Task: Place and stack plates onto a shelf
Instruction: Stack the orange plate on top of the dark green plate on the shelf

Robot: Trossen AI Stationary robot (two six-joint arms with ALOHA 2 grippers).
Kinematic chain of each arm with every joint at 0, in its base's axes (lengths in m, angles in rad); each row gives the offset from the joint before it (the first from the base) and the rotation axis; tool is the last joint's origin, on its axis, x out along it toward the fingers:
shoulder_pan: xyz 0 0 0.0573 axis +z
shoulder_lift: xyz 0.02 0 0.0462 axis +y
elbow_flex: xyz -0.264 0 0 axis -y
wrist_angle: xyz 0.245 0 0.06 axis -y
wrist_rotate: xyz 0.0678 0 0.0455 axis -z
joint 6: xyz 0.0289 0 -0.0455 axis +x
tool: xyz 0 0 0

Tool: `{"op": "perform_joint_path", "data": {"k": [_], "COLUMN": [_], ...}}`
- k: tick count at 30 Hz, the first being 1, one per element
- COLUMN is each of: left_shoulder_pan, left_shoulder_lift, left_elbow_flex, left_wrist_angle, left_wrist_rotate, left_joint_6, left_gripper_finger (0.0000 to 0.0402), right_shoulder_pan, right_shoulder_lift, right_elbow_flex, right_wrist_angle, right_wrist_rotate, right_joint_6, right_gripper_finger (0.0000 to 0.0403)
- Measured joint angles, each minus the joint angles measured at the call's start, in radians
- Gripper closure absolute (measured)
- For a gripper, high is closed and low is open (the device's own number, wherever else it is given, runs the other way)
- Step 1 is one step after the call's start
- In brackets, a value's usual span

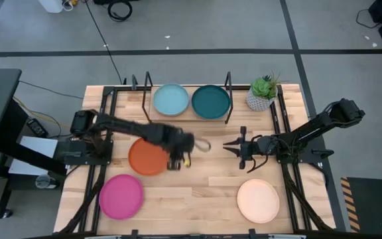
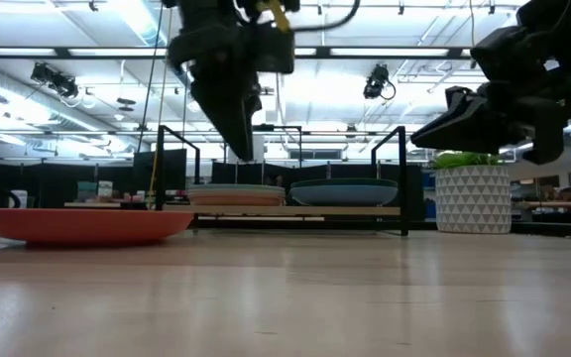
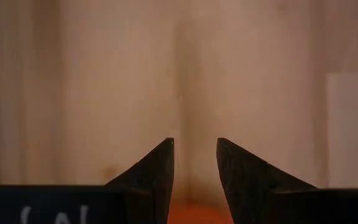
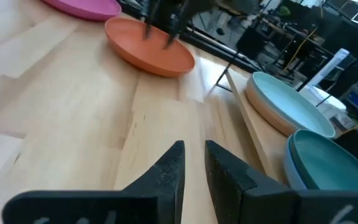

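An orange plate (image 1: 146,158) (image 2: 82,224) (image 4: 148,45) lies flat on the table, left of centre. My left gripper (image 1: 180,158) (image 3: 195,149) hangs over its right rim, fingers pointing down, open, and above the table in the low view (image 2: 244,149). A light blue plate (image 1: 171,99) (image 4: 288,93) lies on a salmon one on the shelf (image 2: 295,210), with a dark teal plate (image 1: 211,101) (image 4: 331,165) beside it. A magenta plate (image 1: 120,196) and a cream plate (image 1: 258,200) lie near the front edge. My right gripper (image 1: 231,145) (image 4: 194,152) hovers mid-table, open by a narrow gap.
A small green plant in a white pot (image 1: 264,93) (image 2: 472,193) stands at the shelf's right end. The shelf's black hoop frames (image 1: 229,93) rise at both ends. Bare wood lies between the orange plate and the cream plate.
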Motion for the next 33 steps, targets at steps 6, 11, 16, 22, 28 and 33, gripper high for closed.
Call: {"op": "perform_joint_path", "data": {"k": [6,11,16,22,28,33], "left_shoulder_pan": [-0.111,-0.153,-0.147,-0.13,-0.084,-0.067], "left_shoulder_lift": [-0.022,-0.09,-0.193,-0.278,-0.28,-0.277], "left_elbow_flex": [-0.11,-0.273,-0.475,-0.66,-0.767,-0.773], "left_wrist_angle": [0.221,0.46,0.728,1.036,1.307,1.307], "left_wrist_rotate": [-0.117,-0.18,-0.201,-0.244,-0.245,-0.241], "left_joint_6": [0.052,0.146,0.208,0.305,0.357,0.294], "left_gripper_finger": [0.0274,0.0274,0.0274,0.0274,0.0274,0.0274], "right_shoulder_pan": [0.0,0.009,0.023,0.045,0.089,0.131], "right_shoulder_lift": [0.0,0.028,0.089,0.17,0.221,0.282], "right_elbow_flex": [0.019,0.146,0.34,0.513,0.64,0.717], "right_wrist_angle": [0.003,-0.227,-0.635,-0.914,-1.121,-1.264], "right_wrist_rotate": [-0.022,-0.062,-0.074,-0.226,-0.318,-0.37], "right_joint_6": [0.108,0.2,0.28,0.29,0.4,0.509], "right_gripper_finger": [0.0334,0.0335,0.0335,0.0335,0.0335,0.0335]}}
